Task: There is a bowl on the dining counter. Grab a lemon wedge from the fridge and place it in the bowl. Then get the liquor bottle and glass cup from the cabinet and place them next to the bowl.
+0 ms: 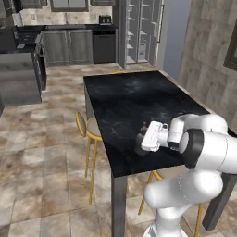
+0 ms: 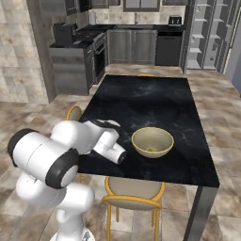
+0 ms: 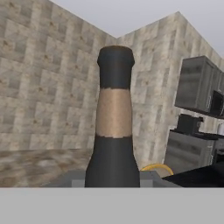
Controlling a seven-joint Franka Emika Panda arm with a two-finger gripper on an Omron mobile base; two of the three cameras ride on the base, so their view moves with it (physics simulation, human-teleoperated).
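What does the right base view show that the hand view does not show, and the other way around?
Right base view alone: the pale bowl on the dining counter, with a small yellow-green lemon wedge inside it, and the open fridge with white shelves at the far end of the room. Hand view alone: the neck of the dark liquor bottle, with a brownish band, upright and very close to the camera. Both: the black counter top, the yellow rim of a stool, and the grey kitchen cupboards.

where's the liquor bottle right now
The liquor bottle stands upright between the gripper fingers, filling the hand view's middle, over the dining counter near its stool-side edge, left of the bowl.
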